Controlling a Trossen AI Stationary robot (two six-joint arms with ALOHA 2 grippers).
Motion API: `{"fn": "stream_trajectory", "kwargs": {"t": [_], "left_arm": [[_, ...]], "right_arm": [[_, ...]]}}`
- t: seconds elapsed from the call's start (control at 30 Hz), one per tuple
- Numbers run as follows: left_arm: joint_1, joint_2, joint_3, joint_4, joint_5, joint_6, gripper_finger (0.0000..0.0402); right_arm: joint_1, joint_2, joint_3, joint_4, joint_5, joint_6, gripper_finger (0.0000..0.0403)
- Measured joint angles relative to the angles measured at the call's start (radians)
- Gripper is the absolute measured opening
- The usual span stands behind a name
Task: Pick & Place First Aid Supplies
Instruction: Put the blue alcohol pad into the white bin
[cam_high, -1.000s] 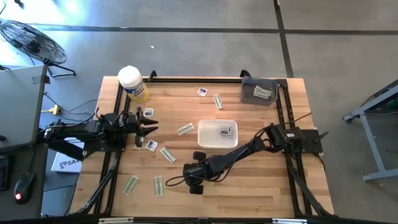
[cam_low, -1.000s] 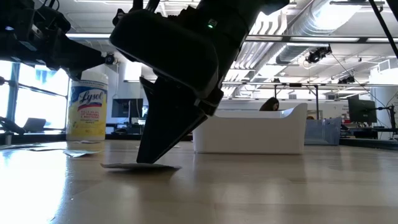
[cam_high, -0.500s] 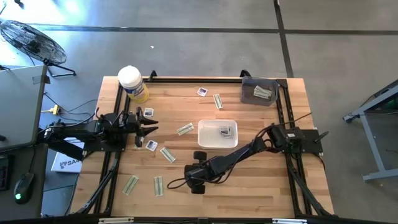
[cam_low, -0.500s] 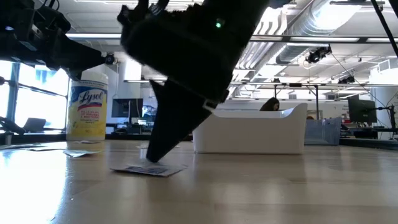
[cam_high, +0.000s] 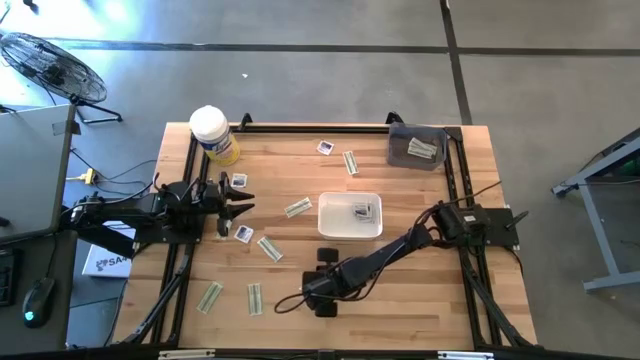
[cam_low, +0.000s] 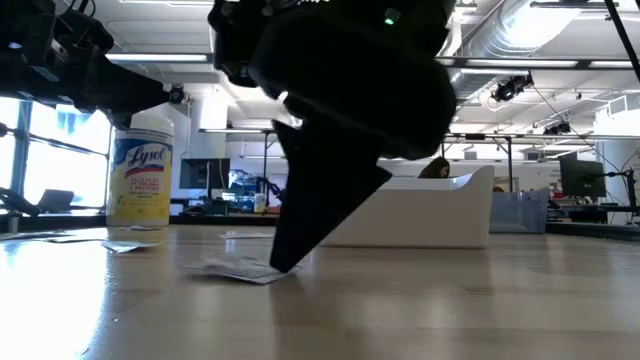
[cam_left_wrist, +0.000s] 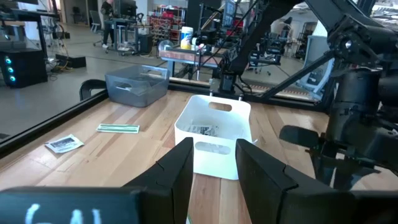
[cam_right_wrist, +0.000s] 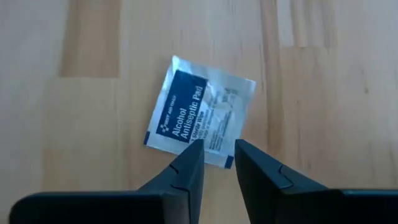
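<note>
White and dark-blue, an alcohol pad packet (cam_right_wrist: 200, 112) lies flat on the wooden table (cam_high: 420, 300) near the middle of the front edge. The right gripper (cam_right_wrist: 217, 163) stands over it, fingers barely parted, tips at the packet's edge without gripping it. Toward the centre sits the white tray (cam_high: 349, 216). The left gripper (cam_high: 240, 205) hovers by the left edge, fingers narrowly spread around nothing.

Bare wood surrounds the right hand (cam_high: 322, 290); the white tray (cam_high: 350, 216) stands well apart.
</note>
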Motion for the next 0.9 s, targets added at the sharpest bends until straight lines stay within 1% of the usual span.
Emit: {"fn": "stream_trajectory", "kwargs": {"t": [0.2, 0.57, 0.7, 0.83, 0.9], "left_arm": [[0.000, 0.000, 0.000, 0.000, 0.000, 0.000, 0.0119], [0.000, 0.000, 0.000, 0.000, 0.000, 0.000, 0.0119], [0.000, 0.000, 0.000, 0.000, 0.001, 0.000, 0.0119], [0.000, 0.000, 0.000, 0.000, 0.001, 0.000, 0.0119], [0.000, 0.000, 0.000, 0.000, 0.001, 0.000, 0.0119]], "right_arm": [[-0.008, 0.025, 0.006, 0.014, 0.014, 0.034, 0.0083], [-0.044, 0.034, 0.006, -0.015, -0.053, 0.071, 0.0080], [-0.055, 0.035, 0.006, -0.015, -0.058, 0.071, 0.0059], [-0.065, 0.035, 0.006, -0.016, -0.084, 0.072, 0.0025], [-0.065, 0.035, 0.005, -0.016, -0.074, 0.068, 0.0009]]}}
